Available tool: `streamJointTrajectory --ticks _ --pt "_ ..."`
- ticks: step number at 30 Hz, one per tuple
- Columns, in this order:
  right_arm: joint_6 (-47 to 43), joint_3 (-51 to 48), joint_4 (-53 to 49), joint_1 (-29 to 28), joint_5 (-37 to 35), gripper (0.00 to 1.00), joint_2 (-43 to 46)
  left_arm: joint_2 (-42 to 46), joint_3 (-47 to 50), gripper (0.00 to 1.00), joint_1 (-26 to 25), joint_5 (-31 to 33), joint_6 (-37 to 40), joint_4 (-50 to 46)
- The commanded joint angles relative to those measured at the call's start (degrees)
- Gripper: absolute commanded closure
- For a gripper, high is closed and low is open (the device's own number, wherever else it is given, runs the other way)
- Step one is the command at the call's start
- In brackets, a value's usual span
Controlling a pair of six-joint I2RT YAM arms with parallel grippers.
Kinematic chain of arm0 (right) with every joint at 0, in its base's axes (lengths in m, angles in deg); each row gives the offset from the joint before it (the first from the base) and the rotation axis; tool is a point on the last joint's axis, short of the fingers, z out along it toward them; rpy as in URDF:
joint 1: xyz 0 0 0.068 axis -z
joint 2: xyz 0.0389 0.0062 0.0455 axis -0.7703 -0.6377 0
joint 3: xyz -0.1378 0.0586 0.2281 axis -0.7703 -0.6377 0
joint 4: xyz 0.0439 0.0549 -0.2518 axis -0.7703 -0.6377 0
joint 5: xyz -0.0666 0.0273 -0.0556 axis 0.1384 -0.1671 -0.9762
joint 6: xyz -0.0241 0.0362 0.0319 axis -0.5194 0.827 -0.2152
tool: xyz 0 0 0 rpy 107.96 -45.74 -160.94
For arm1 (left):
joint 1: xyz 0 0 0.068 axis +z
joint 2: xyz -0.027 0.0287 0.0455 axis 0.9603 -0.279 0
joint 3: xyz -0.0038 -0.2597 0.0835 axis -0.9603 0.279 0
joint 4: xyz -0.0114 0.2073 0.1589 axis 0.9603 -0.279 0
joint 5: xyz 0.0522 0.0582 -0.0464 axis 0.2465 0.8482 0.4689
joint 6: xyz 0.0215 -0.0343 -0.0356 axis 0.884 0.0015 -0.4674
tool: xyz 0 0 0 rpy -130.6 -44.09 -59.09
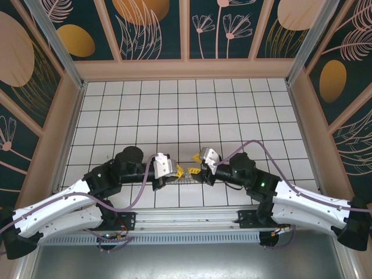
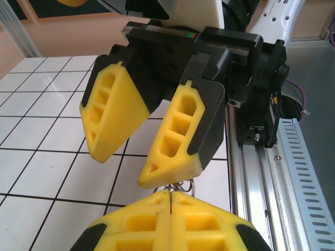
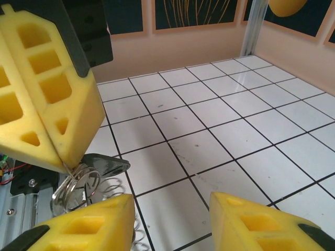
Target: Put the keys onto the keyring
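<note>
White tiled tabletop (image 1: 174, 104) lay under both arms, their claws meeting near its front edge. The left claw (image 3: 67, 161) was clamped shut on the keyring (image 3: 78, 185), whose hoop tilted down from the fingertips. The dark key (image 3: 107, 164) lay flat beside the hoop, pointing right in the right wrist view, and the right claw (image 3: 171, 201) stood open just beside the ring.

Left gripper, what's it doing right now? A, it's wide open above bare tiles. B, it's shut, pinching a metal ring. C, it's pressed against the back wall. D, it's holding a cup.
B: in the right wrist view the left gripper is closed tight on the top of the keyring, whose wire loops show just below its tips.
</note>
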Motion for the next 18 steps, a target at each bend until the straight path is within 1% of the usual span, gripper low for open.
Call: streamJointTrajectory --ticks 1,18 --pt "-0.3 0.1 1.7 0.3 2.4 0.57 -0.6 0.6 -1.8 1.00 0.0 -1.4 1.1 1.9" --pt "-1.0 -1.5 4.9 -0.8 10.1 0.60 -1.5 0.5 -1.0 1.00 0.0 -1.4 0.8 3.4"
